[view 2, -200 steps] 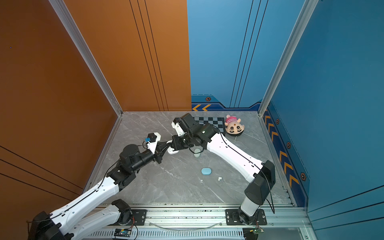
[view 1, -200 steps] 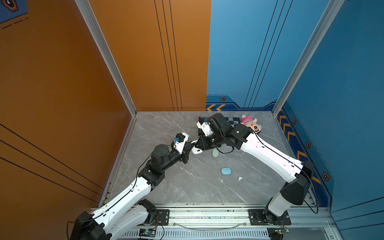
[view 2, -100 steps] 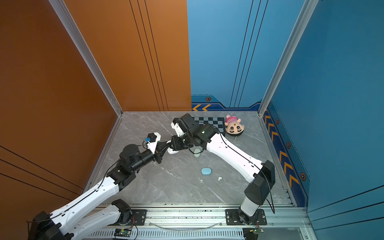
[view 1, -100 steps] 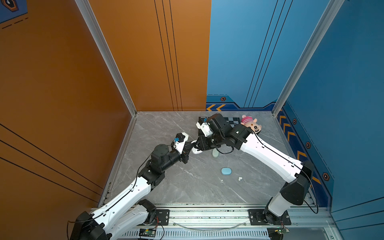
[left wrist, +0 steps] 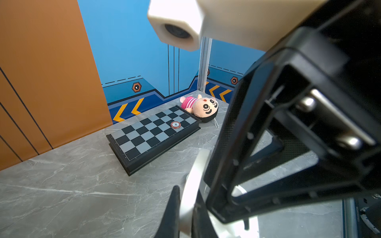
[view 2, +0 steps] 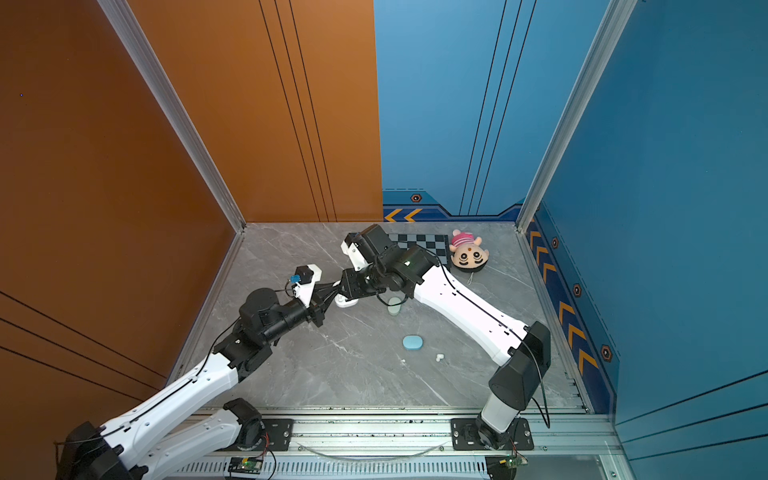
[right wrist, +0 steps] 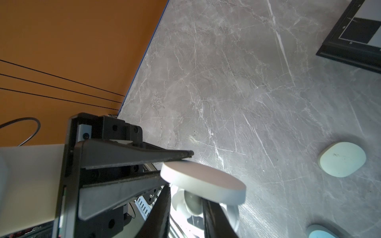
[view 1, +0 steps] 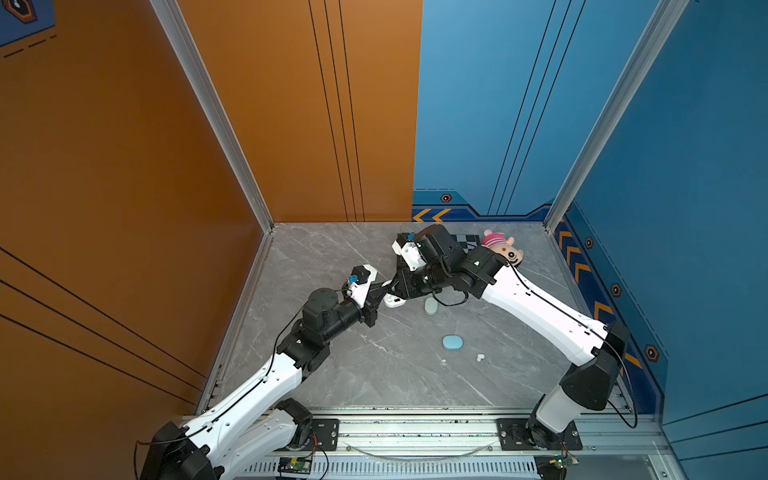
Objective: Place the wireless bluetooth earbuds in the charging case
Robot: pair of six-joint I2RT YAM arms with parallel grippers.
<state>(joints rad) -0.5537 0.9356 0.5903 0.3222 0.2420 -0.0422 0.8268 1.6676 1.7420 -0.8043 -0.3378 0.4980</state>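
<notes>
Right wrist view, right end effector [right wrist: 185,193]: black tapered fingers a little apart over the open white charging case [right wrist: 232,214].
Left end effector [right wrist: 177,164]: pinching the case's smooth round lid [right wrist: 203,183].
Earbuds [view 1: 480,357]: tiny, white, rounded, loose on the grey marbled table [view 1: 374,374] near the blue oval case [view 1: 452,342].
</notes>
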